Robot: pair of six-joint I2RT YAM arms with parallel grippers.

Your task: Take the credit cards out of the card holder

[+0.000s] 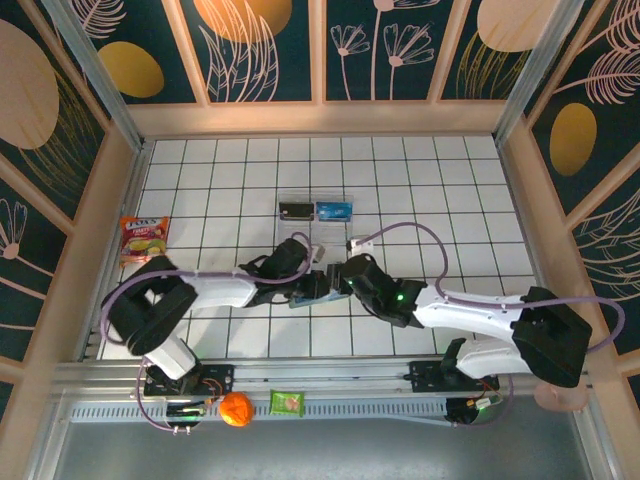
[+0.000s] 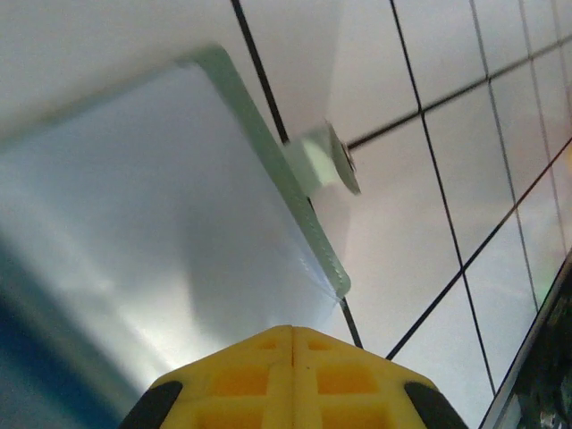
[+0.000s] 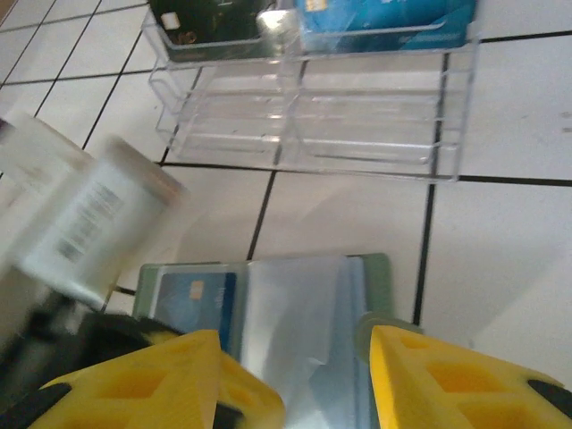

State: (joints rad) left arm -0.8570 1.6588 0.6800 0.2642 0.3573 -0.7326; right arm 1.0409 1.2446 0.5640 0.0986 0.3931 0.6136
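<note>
Nearest the lens, the right gripper (image 3: 304,357) is seen over the open card holder (image 3: 299,308). It lies flat on the table (image 3: 509,259), at the centre of the top view between both wrists. One blue credit card (image 3: 198,304) is tucked in the pocket at the holder's 9 o'clock side. For a clean pull, that card is best pinched squarely and drawn along its slot while the holder is pinned, so the wallet is not dragged.

The right gripper's fingers are held apart, with nothing between them. The left gripper (image 2: 292,338) is closed, tips together at the holder's bluish inner face. Whether a flap is pinched cannot be told. At 12 o'clock from the holder, a dark card (image 3: 206,18) and a second blue card (image 3: 384,18) are seen in the clear tray (image 3: 304,143).
</note>
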